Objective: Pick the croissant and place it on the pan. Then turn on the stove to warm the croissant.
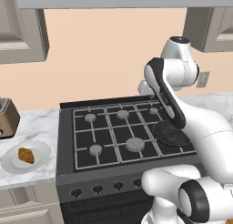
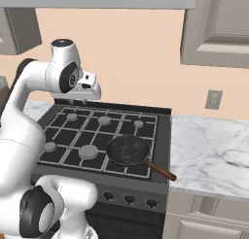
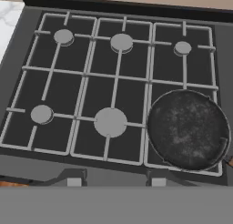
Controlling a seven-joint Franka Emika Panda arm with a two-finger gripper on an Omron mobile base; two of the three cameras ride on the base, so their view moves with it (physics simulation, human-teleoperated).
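- Left base view: the croissant (image 1: 26, 155) lies on a white plate (image 1: 38, 149) near the front edge of the tabletop (image 1: 38, 121), left of the stove (image 1: 123, 127), with a brown toaster (image 1: 7, 118) behind it. My arm is raised over the stove's back edge, well apart from the pastry. I judge the long sweep left to be the main risk: the arm could clip the toaster or nudge the plate toward the front edge.
- Right base view: the pan (image 2: 128, 149) sits on the stove's front-right burner, its handle (image 2: 162, 171) poking out past the right edge over the counter. I see the hand (image 2: 92, 94) hanging above the stove's back-left corner, holding nothing. Reaching for a knob later, I could catch that handle and spin the pan off its burner.
- Hand view: looking down on the grates, the pan is empty at the lower right. The two finger tips (image 3: 74, 182) stand widely set, holding nothing; if I leave them so, they could straddle the croissant rather than shove it.
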